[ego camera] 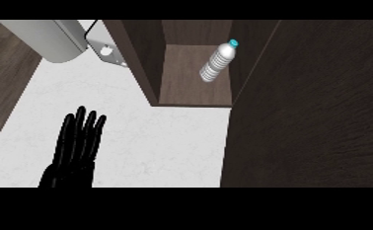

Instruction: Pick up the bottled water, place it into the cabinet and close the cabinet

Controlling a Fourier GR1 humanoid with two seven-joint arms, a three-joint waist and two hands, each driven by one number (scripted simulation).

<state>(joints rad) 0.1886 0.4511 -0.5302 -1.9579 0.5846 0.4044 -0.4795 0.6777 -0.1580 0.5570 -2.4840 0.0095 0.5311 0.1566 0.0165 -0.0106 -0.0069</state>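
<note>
Head view, one frame. The bottled water (217, 63) is already inside the open cabinet (138, 61). It sits on the brown shelf floor (182, 88), close to the right-hand wall, with its teal cap (234, 42) toward the back. From this steep angle I cannot tell whether it stands upright or leans on that wall. No hand touches it. Judgement: the placing step looks done and it sits clear of the front edge, so a swinging door should not catch it. The wide dark wood-grain panel (306, 115) filling the right of the view reads as the cabinet door, swung out. Its hinge and handle are not visible, so this is an inference. What remains is the closing. The left hand (73, 150) shows at the lower left over the white counter (160, 145), with black fingers straight, held together and pointing up the view, holding nothing. It looks parked rather than working. The bottle lies up and to the right of it, well apart, with the cabinet's left wall between them. The right hand shows nowhere. A grey cylindrical body (51, 41) with a pale fitting crosses the upper left corner; what it is I cannot tell.
</note>
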